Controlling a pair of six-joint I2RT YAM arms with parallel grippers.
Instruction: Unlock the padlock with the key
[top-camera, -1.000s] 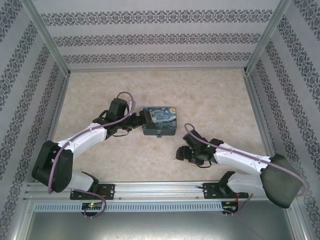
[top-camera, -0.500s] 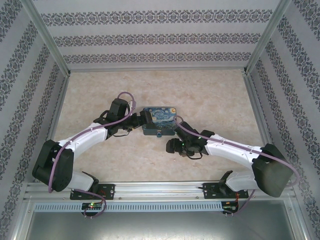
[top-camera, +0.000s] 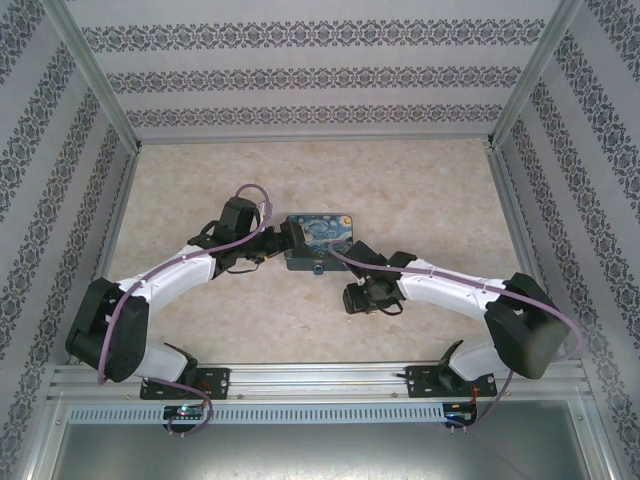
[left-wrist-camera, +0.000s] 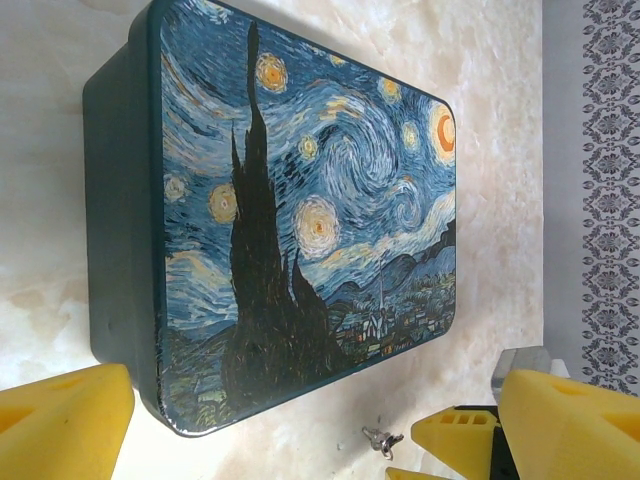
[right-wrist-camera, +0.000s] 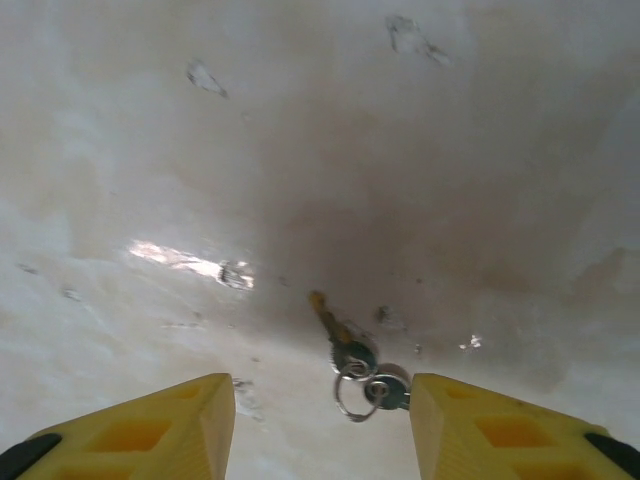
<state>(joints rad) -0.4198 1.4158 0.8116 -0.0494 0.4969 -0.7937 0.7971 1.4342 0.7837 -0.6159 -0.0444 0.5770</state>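
Key (right-wrist-camera: 333, 335) lies flat on the tabletop (right-wrist-camera: 150, 150), in the gap between the two yellow fingers (right-wrist-camera: 150, 430) of the right pincer (right-wrist-camera: 320, 410). That pincer stands open over it, and neither finger touches it. The brassy blade points away from the pincer. The dark head hangs on a thin ring (right-wrist-camera: 348, 398) with a second small key (right-wrist-camera: 388, 390), which lies just beside the right-hand finger.

Just beyond this pincer, in the top view, the padlock (top-camera: 318, 268) is a small blue speck on the near face of the tin box (top-camera: 320, 238); its shackle is too small to make out. The left pincer (left-wrist-camera: 315, 415) is spread wide at the box's left end. A strip of tabletop shows between one finger (left-wrist-camera: 570, 420) and the painted lid, while at the other finger I cannot tell whether it touches the box.

The tabletop is pale cream and marbled, with faint scuffs and one bright patch of glare ahead of the right pincer. Walls (top-camera: 320, 75) with banded patterned paper close three sides, with metal posts (top-camera: 95, 75) at the corners. A broad stretch of tabletop runs from the box to the far wall and out to both side walls.
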